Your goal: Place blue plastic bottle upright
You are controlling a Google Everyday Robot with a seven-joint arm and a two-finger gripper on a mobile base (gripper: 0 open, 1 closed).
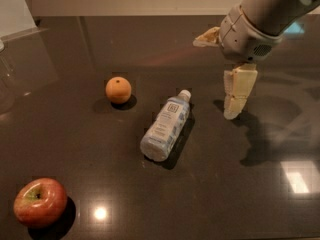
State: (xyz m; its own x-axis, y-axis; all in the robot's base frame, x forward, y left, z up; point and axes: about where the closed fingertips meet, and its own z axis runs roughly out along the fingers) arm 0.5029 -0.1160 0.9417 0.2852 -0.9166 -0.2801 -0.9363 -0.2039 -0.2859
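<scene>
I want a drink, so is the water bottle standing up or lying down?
Lying down. The blue plastic bottle rests on its side on the table; the gripper hangs beside it, not touching it.
</scene>
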